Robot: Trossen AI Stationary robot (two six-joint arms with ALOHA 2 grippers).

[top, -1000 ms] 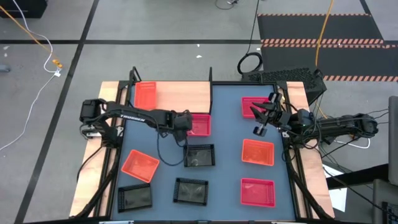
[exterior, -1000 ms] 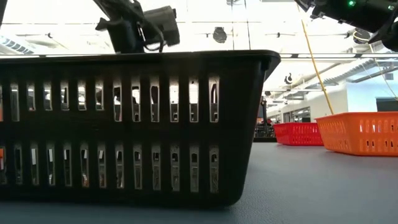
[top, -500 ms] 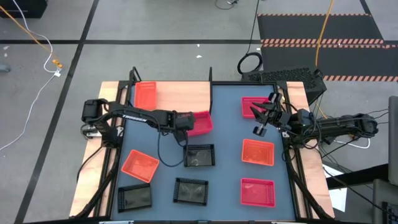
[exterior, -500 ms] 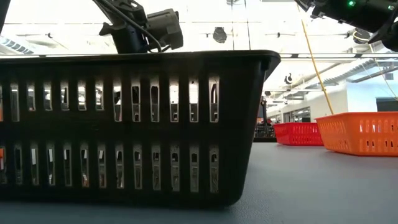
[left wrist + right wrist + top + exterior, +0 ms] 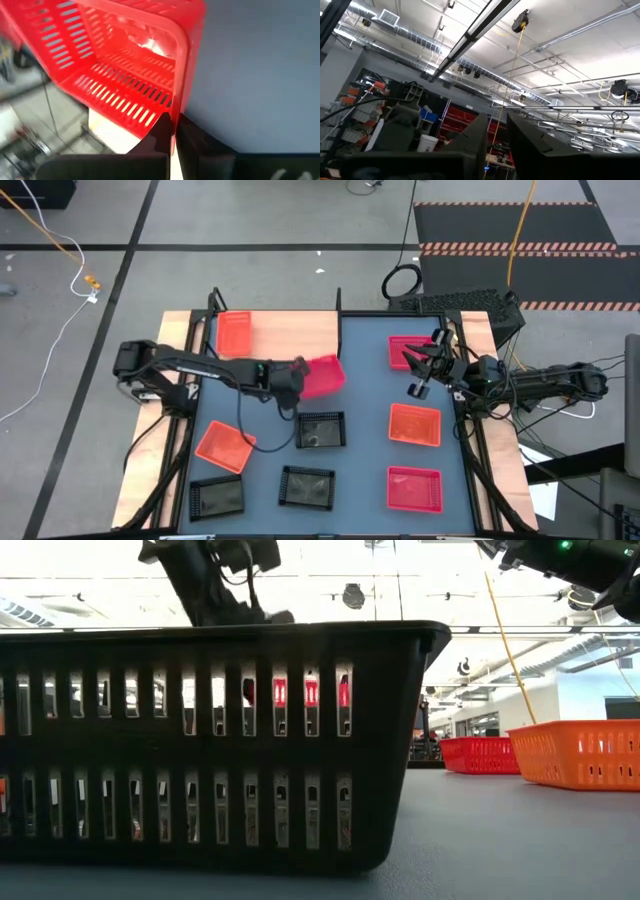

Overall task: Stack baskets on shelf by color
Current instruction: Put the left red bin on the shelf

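My left gripper (image 5: pixel 290 376) is shut on a pink-magenta basket (image 5: pixel 322 375), held tilted above the table just in front of the shelf's near right corner. The basket also shows in the left wrist view (image 5: pixel 125 65). The shelf (image 5: pixel 285 335) is a pale wooden board with black uprights at the table's far left. One orange-red basket (image 5: pixel 234 333) rests on its left end. My right gripper (image 5: pixel 418 372) waits raised at the right, open and empty, pointing up at the ceiling. My left gripper pinches the upper edge of one side wall (image 5: pixel 175 107) of the pink-magenta basket, one finger (image 5: pixel 161 131) inside and one (image 5: pixel 190 132) outside. The fingers come from the table's left. The basket is lifted clear of the table and tilted.
On the blue-grey table lie two pink baskets (image 5: pixel 410 350) (image 5: pixel 414 488), two orange ones (image 5: pixel 414 424) (image 5: pixel 225 445) and three black ones (image 5: pixel 320 430) (image 5: pixel 307 487) (image 5: pixel 217 497). The nearest black basket (image 5: pixel 200 740) fills the low view.
My left gripper has risen with the pink-magenta basket. The basket lay flat on the table beside the shelf; it has come off the table and tipped.
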